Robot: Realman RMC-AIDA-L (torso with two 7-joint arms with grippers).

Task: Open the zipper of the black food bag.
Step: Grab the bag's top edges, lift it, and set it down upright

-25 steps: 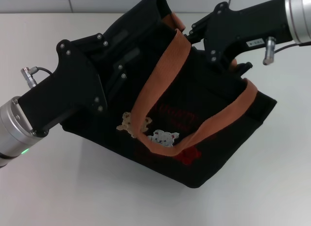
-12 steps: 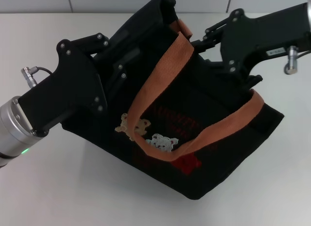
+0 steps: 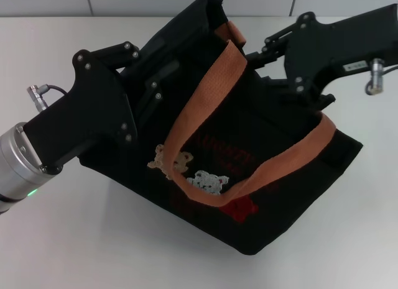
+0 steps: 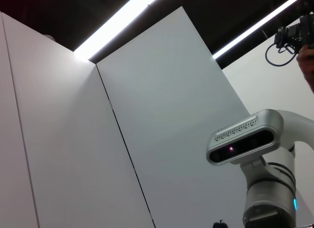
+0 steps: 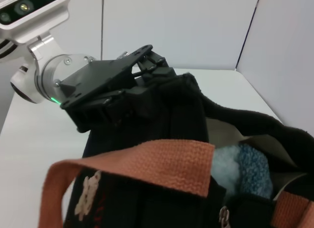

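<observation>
The black food bag [image 3: 249, 146] lies tilted on the white table, its orange-brown handles [image 3: 205, 109] draped over the front with the bear patches. My left gripper [image 3: 155, 84] is shut on the bag's left end. My right gripper [image 3: 264, 65] sits at the top rim on the right, behind a handle. In the right wrist view the black food bag [image 5: 162, 120] gapes open, showing pale blue soft items [image 5: 240, 166] inside. The zipper's small silvery pull [image 5: 224, 215] hangs at the near end. The left gripper [image 5: 147, 71] holds the far end.
The white table [image 3: 74, 239] spreads around the bag, with a light wall behind it. The left wrist view shows wall panels, ceiling lights and the robot's head [image 4: 245, 139].
My right gripper has moved to the right along the bag's rim, and the bag's right end shifted right with it. The left gripper has stayed put.
</observation>
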